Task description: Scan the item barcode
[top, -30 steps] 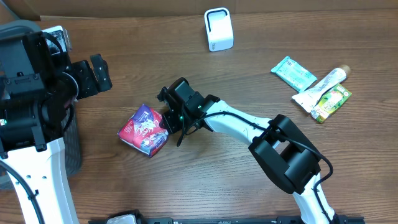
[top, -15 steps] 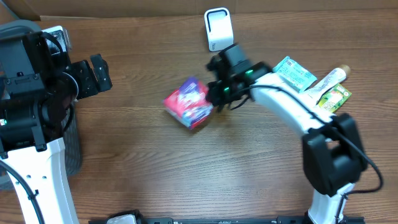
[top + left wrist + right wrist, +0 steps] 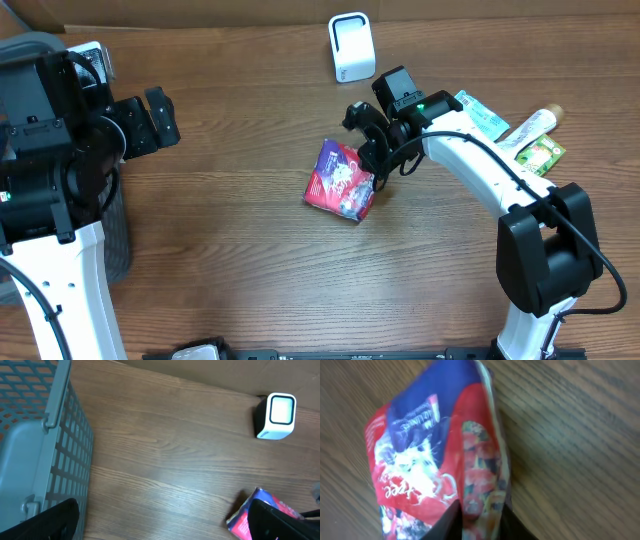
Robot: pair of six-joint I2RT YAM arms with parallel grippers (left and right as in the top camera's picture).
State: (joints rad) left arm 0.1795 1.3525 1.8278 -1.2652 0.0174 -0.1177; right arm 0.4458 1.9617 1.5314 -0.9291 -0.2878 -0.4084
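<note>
The snack bag hung just above the table near the white scanner. The right gripper held its edge. The left gripper stood wide apart.

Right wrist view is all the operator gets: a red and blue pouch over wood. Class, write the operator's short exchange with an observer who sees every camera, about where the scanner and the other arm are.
Operator: Where is the scanner from my pouch?
Observer: The white scanner stands at the far edge of the table, beyond the pouch and apart from it.
Operator: And the other arm?
Observer: The left gripper is open and holds nothing, off at the left side by the grey basket.
</note>
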